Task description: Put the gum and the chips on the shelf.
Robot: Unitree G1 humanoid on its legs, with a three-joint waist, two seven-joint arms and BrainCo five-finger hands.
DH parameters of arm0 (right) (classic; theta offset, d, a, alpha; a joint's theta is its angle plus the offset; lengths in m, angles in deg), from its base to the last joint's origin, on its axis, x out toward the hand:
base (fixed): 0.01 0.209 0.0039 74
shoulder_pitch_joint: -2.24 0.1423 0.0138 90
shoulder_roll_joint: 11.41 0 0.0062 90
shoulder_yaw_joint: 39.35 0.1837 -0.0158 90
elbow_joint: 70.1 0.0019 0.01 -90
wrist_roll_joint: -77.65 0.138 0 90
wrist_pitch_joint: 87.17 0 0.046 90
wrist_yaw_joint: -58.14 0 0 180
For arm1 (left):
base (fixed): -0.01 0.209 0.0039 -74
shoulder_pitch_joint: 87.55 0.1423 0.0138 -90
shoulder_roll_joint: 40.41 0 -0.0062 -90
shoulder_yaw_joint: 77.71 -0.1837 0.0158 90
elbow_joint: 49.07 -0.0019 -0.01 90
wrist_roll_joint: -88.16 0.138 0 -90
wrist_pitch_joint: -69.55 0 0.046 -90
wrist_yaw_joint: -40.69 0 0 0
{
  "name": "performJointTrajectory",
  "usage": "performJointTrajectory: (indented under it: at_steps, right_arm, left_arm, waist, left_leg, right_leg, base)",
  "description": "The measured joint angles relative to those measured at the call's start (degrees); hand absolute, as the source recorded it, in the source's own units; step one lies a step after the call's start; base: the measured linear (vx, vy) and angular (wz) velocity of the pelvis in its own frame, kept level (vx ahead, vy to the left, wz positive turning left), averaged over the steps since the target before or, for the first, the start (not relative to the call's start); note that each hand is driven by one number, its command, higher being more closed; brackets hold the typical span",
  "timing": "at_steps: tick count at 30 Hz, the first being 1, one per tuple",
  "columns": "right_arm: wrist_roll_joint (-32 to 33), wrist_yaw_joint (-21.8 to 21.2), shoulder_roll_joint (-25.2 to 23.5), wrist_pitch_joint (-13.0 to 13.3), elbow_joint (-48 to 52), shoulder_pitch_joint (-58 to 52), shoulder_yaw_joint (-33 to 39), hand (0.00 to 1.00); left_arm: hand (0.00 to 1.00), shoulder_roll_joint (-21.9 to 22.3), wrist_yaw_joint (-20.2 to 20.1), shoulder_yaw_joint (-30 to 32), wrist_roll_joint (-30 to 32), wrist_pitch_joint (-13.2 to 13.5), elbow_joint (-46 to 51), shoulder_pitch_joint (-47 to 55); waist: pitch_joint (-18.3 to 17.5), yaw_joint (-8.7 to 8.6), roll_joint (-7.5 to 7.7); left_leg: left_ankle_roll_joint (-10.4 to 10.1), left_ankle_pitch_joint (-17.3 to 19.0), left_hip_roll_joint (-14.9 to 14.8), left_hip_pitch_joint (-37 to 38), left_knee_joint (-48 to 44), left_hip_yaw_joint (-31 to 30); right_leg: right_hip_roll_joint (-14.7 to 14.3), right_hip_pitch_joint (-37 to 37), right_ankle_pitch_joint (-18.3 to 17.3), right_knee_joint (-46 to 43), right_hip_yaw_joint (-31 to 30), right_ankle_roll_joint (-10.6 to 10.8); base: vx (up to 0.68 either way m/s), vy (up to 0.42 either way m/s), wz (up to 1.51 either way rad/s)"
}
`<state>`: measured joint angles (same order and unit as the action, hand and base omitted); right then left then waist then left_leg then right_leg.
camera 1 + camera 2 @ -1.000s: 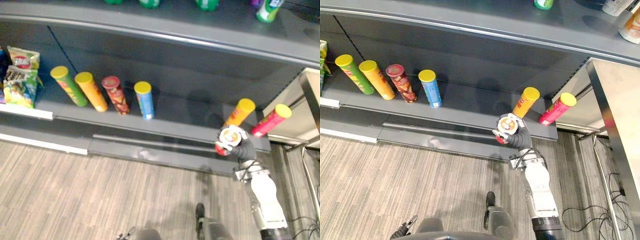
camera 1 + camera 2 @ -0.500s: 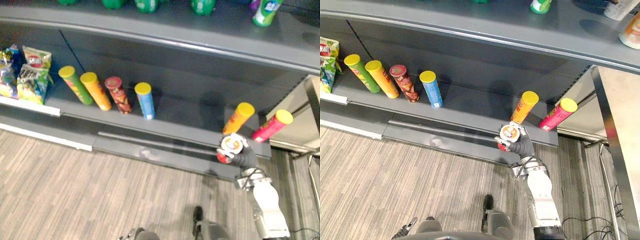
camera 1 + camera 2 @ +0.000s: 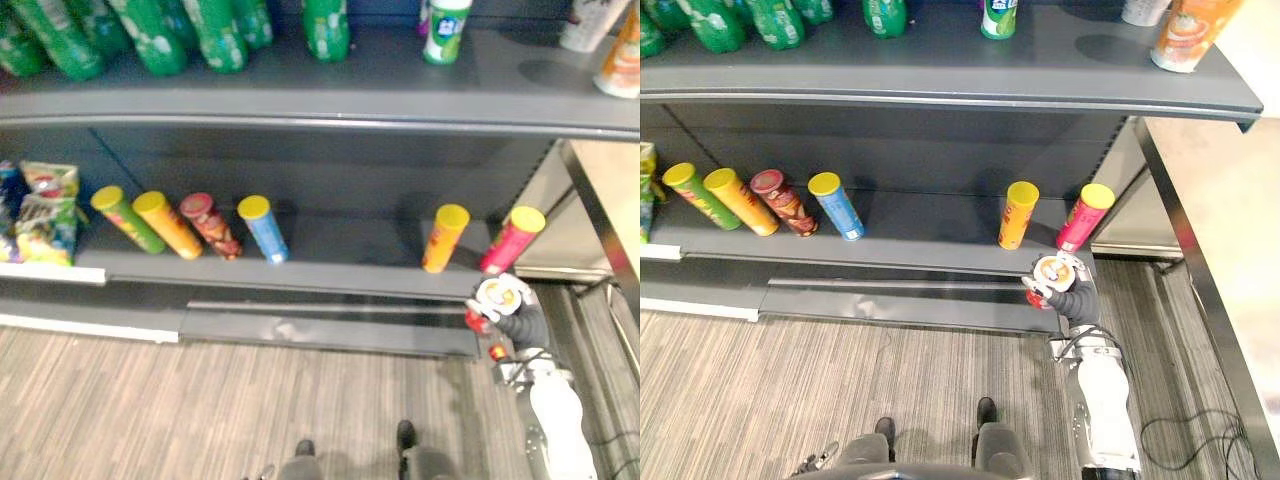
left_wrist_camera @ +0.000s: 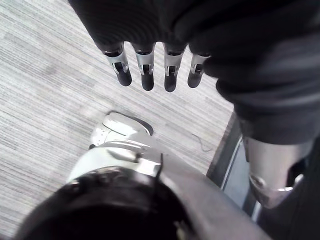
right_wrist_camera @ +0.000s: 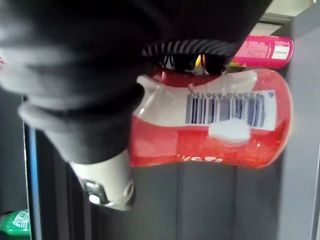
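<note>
My right hand is shut on a red gum bottle with a white cap, just in front of the lower shelf's right end. The bottle is upright in the fingers, barcode label showing, with a pink chips can behind it. That pink can and an orange one stand tilted on the shelf right beside the bottle. Several more chips cans stand further left. My left hand hangs over the floor with straight fingers, holding nothing.
Chip bags sit at the lower shelf's left end. The upper shelf carries green bottles and, on its right, a small bottle and cups. A beige counter borders the shelving on the right.
The camera has tilted up, showing more of the upper shelf. My right hand with the gum bottle has shifted right, from in front of the orange can to in front of the pink one.
</note>
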<state>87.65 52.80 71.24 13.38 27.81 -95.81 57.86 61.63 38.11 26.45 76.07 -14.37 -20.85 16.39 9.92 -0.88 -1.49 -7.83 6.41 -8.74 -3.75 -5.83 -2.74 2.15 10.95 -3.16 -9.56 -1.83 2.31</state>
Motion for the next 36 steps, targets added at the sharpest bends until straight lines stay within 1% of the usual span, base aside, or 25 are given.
performJointTrajectory:
  at_steps: [1,2,3,5,6,7,9,11,13,15,17,19,23,26,28,36]
  right_arm:
    - [0.0,-0.1,-1.5,-0.1,0.4,-0.5,-0.6,1.00]
    - [0.0,-0.2,-1.9,-0.1,1.0,-1.0,-0.8,1.00]
    - [0.0,-0.1,-2.0,-0.1,2.0,-1.3,-0.8,1.00]
    - [-0.4,0.0,-2.0,0.1,3.7,-1.3,0.2,1.00]
    - [-0.8,-0.1,-2.0,0.1,3.7,-1.2,0.5,1.00]
    - [-1.2,-0.1,-1.9,0.1,3.6,-1.2,0.8,1.00]
    - [-1.2,-0.2,-1.9,-0.1,2.8,-1.0,0.6,1.00]
    - [-1.6,-0.1,-1.6,-0.2,0.8,-0.1,-0.3,1.00]
    - [-2.5,0.1,-1.1,-0.2,-1.1,0.3,-0.9,1.00]
    - [-2.8,0.5,-0.1,-0.5,-2.9,0.2,-1.0,1.00]
    - [-3.4,1.1,0.0,-0.6,-4.0,0.2,-1.0,1.00]
    - [-3.5,1.2,0.0,-0.6,-4.1,0.2,-0.8,1.00]
    - [-4.0,2.7,0.6,-0.6,-4.1,0.3,1.3,1.00]
    - [-4.5,3.7,0.9,-0.6,-4.3,1.2,2.7,1.00]
    - [-4.5,4.1,2.3,-0.6,-4.4,2.6,3.9,1.00]
    - [-4.2,5.8,8.9,-0.6,-4.4,10.6,7.6,1.00]
  left_arm:
    - [0.00,-0.5,0.1,1.6,0.3,0.0,-1.1,-0.2]
    - [0.00,-0.7,0.1,2.1,1.1,0.0,-1.5,-0.2]
    - [0.00,-0.8,0.2,2.6,2.1,-0.1,-1.9,-0.3]
    - [0.00,-0.9,0.2,3.2,2.5,-0.1,-1.9,-0.9]
    - [0.00,-0.8,0.2,3.2,2.8,-0.1,-1.9,-1.1]
    - [0.00,-0.9,0.2,3.3,3.8,0.0,-1.9,-1.5]
    - [0.00,-1.0,0.2,3.2,4.4,0.0,-2.0,-1.7]
    - [0.00,-1.2,0.2,3.2,4.4,-0.1,-2.4,-1.7]
    - [0.00,-1.3,0.2,3.0,4.4,0.0,-3.0,-1.9]
    - [0.00,-1.8,0.3,2.9,4.5,-0.1,-3.3,-2.5]
    - [0.00,-1.9,0.4,2.9,4.4,-0.1,-3.4,-2.5]
    - [0.00,-1.9,0.5,3.0,4.4,-0.4,-4.0,-2.3]
    - [0.00,-1.7,0.5,3.1,5.0,-0.6,-4.1,-2.6]
    - [0.00,-1.7,0.5,3.2,6.2,-0.8,-4.1,-2.5]
    - [0.00,-1.7,0.5,3.3,6.4,-1.2,-4.1,-2.6]
    - [0.00,-1.7,0.5,4.2,7.5,-1.3,-3.9,-3.0]
  waist:
    - [0.0,0.57,1.48]
    - [-0.1,0.49,1.59]
    - [-0.8,-0.28,2.91]
    - [-1.0,-0.78,3.19]
    - [-1.1,-0.80,3.20]
    - [-1.3,-0.62,3.06]
    - [-1.6,-0.46,3.09]
    - [-2.3,-0.48,3.12]
    - [-2.5,-0.56,3.14]
    - [-2.7,-0.61,3.13]
    - [-3.9,-0.47,3.20]
    - [-5.0,-0.50,3.02]
    - [-6.0,-0.46,2.50]
    - [-6.0,-0.47,2.45]
    - [-6.1,-0.47,2.41]
    - [-6.6,-0.56,2.24]
  left_leg:
    - [0.2,1.3,0.6,1.2,-1.0,2.6]
    - [0.5,1.5,1.3,1.2,-1.5,3.7]
    - [1.2,1.9,2.0,1.9,-2.2,5.6]
    - [2.6,2.7,3.6,3.3,-2.3,8.6]
    - [2.9,3.0,4.0,3.7,-2.3,9.5]
    - [3.5,3.6,4.4,4.2,-2.3,11.7]
    - [4.1,4.3,4.8,5.0,-2.3,15.0]
    - [4.4,5.3,4.9,6.1,-2.3,19.1]
    - [4.5,5.7,4.8,7.2,-2.3,21.1]
    - [4.3,5.9,4.6,7.9,-2.3,21.5]
    - [4.1,6.0,4.0,8.0,-2.3,21.8]
    - [3.7,6.3,3.3,8.0,-2.4,21.4]
    - [3.0,6.3,2.2,8.2,-2.2,20.1]
    - [2.8,6.2,1.9,8.2,-1.8,19.9]
    - [2.5,6.0,1.9,8.6,-1.1,20.2]
    - [2.5,6.0,2.0,9.7,-0.1,21.3]
  right_leg:
    - [0.2,-0.4,0.2,0.4,-2.2,0.5]
    - [0.7,-0.5,1.0,0.7,-2.8,1.2]
    - [1.3,-0.8,1.9,1.4,-4.4,2.6]
    - [2.7,-1.8,3.2,3.6,-7.4,4.3]
    - [3.0,-2.1,3.8,4.4,-8.3,4.7]
    - [3.4,-2.2,4.8,5.8,-10.0,5.2]
    - [3.7,-2.2,6.9,8.1,-11.3,5.4]
    - [3.7,-2.3,9.1,10.6,-11.3,4.8]
    - [3.7,-2.7,9.8,11.7,-11.2,4.8]
    - [3.6,-3.3,9.8,12.6,-10.8,4.6]
    - [4.1,-3.4,10.2,13.5,-6.5,3.9]
    - [4.1,-4.2,10.8,14.4,-3.9,3.2]
    - [3.5,-5.5,11.4,15.9,-1.7,3.4]
    - [3.2,-5.5,11.7,16.0,-1.4,3.8]
    - [2.9,-5.4,11.8,16.0,-1.5,4.0]
    - [2.6,-5.5,12.2,16.0,-1.9,4.5]
  base:
    - [0.07,0.205,-0.84]
    - [0.09,0.238,-0.84]
    - [0.10,0.213,-0.54]
    - [0.09,0.237,-0.66]
    - [0.06,0.211,-0.79]
    - [0.04,0.174,-0.86]
    - [0.02,0.135,-0.92]
    - [0.01,0.064,-0.91]
    - [-0.01,0.014,-0.61]
    - [-0.02,-0.024,-0.22]
    - [-0.02,-0.052,-0.11]
    - [0.02,-0.081,0.02]
    - [0.01,-0.063,0.13]
    - [0.01,-0.050,0.05]
    - [0.02,-0.031,-0.08]
    - [0.01,-0.013,-0.07]
